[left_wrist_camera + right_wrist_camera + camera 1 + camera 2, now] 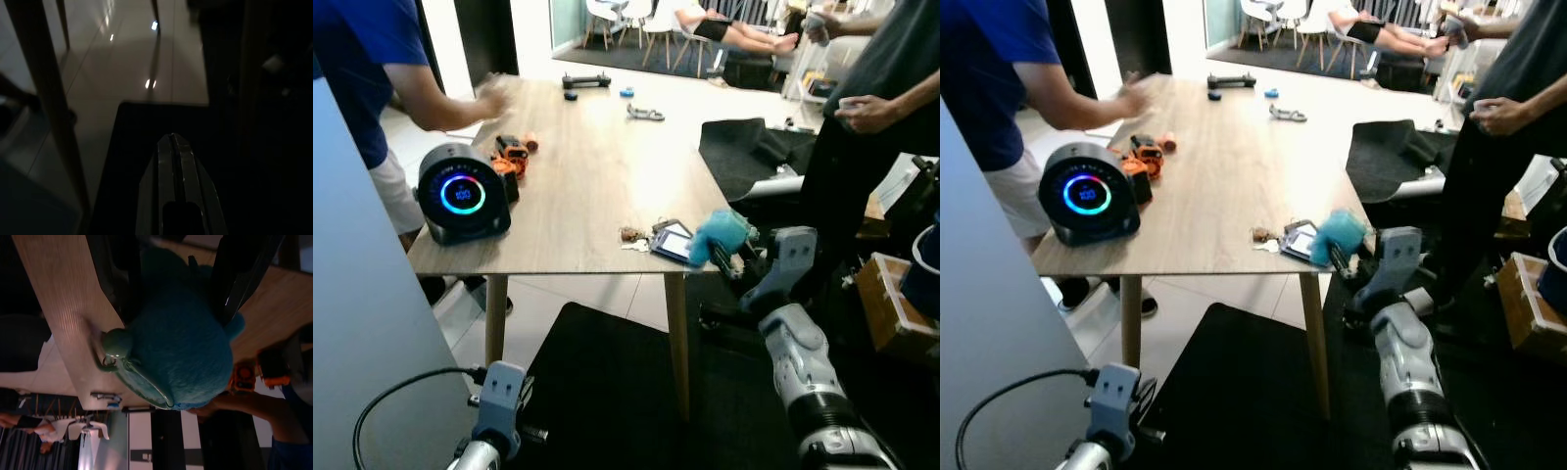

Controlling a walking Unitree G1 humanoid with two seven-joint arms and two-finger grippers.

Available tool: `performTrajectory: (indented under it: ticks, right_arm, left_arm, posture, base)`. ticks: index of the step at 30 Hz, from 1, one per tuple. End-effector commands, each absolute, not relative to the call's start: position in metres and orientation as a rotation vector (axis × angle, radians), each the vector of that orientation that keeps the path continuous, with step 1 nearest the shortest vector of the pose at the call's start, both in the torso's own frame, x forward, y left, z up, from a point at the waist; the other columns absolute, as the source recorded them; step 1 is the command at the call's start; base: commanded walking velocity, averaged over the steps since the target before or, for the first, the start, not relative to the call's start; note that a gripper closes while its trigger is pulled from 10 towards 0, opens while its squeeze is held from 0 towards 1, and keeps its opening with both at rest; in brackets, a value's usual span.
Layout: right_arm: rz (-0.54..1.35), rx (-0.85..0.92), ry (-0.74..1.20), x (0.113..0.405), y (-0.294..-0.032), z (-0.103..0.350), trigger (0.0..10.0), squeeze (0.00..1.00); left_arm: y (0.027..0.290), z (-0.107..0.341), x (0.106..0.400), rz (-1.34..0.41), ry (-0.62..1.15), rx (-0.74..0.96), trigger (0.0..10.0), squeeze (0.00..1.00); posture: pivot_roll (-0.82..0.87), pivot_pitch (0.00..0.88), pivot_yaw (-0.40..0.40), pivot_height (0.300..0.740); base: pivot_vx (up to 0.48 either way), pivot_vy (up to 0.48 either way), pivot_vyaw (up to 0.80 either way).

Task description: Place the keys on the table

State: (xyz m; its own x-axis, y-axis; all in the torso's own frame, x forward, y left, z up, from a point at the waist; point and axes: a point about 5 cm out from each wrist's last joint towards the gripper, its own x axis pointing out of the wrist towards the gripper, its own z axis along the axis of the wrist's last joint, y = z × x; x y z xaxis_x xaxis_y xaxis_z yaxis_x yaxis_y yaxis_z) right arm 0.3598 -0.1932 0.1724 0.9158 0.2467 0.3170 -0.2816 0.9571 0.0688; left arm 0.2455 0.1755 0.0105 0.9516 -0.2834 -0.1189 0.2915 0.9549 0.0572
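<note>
The keys (658, 238), a light loose bunch with a soft teal plush charm (720, 235), lie at the table (597, 176) edge right of frame centre, the right claw (729, 257) grasping the squashy plush, probably the surest hold

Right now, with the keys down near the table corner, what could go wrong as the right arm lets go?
1. The keys lie close to the table edge above the near leg; a drag on release could tip them off.
2. The right gripper has its jaws around the teal plush keychain, whose fuzz might snag as the arm pulls away.
3. A person stands close beside that arm.
</note>
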Motion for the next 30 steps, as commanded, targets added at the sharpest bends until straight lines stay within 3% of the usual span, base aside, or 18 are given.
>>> performTrajectory:
  ticks: [1, 7, 19, 30]
  right_arm:
    - [0.247, 0.099, -0.282, 0.362, -0.2, 0.171, 10.0, 0.0]
    - [0.181, 0.031, -0.221, 0.369, -0.209, 0.172, 10.0, 0.0]
    - [-0.022, -0.005, -0.007, 0.385, -0.231, 0.16, 10.0, 0.0]
    - [-0.015, 0.049, -0.042, 0.396, -0.22, 0.177, 10.0, 0.0]
  left_arm:
    - [0.172, 0.015, 0.244, -0.312, 0.073, 0.05, 10.0, 0.0]
    - [0.165, 0.034, 0.247, -0.357, -0.038, 0.061, 10.0, 0.0]
    - [0.123, 0.117, 0.273, -0.486, -0.368, 0.093, 10.0, 0.0]
    - [0.124, 0.12, 0.275, -0.456, -0.341, 0.108, 10.0, 0.0]
  posture:
    - [0.1, 0.051, -0.049, 0.74]
    - [0.1, 0.058, -0.049, 0.74]
    - [0.11, 0.121, -0.065, 0.74]
    - [0.11, 0.118, -0.074, 0.74]
  base:
    - [0.0, 0.0, 0.0]
    - [0.0, 0.0, 0.0]
    - [0.0, 0.0, 0.0]
    - [0.0, 0.0, 0.0]
